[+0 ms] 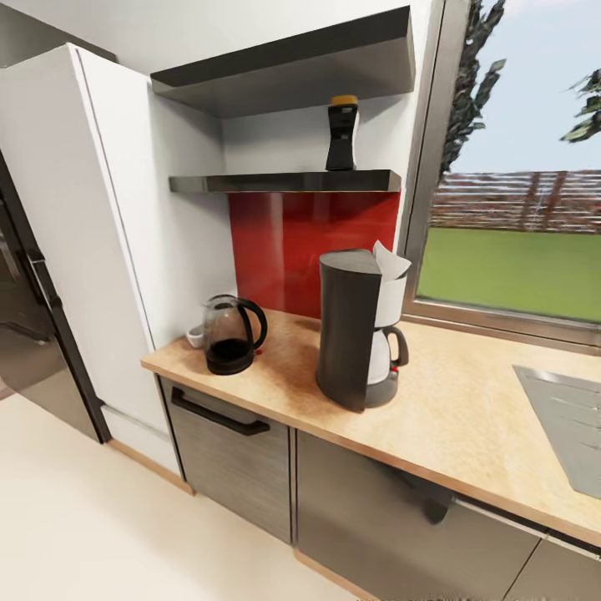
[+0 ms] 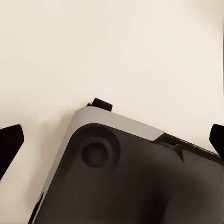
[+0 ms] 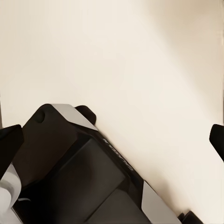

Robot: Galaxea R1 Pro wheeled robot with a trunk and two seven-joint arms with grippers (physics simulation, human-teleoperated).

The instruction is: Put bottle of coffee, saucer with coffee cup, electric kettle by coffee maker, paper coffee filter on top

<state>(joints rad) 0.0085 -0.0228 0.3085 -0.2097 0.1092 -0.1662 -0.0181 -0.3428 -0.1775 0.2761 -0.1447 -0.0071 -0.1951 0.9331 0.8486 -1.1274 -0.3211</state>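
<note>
Both grippers hang over pale floor (image 2: 116, 46), well away from every task item. The left gripper (image 2: 112, 140) has its 2 dark fingers (image 2: 9, 140) spread wide apart with nothing between them, above the robot's base (image 2: 130, 177). The right gripper (image 3: 112, 137) is likewise parted and empty, its fingers (image 3: 10, 140) at the frame edges.

In the head view, the coffee maker (image 1: 355, 334) stands on the wooden bench (image 1: 467, 417) with a white paper filter (image 1: 389, 263) on top. The electric kettle (image 1: 230, 334) sits near it at the bench's end, and a small white dish (image 1: 194, 336), half hidden behind the kettle, is hard to identify. The coffee bottle (image 1: 342, 133) stands on the lower shelf (image 1: 284, 181) above a red backsplash (image 1: 284, 242). A window (image 1: 517, 192) and a sink (image 1: 568, 426), cut off by the frame, flank the bench.
</note>
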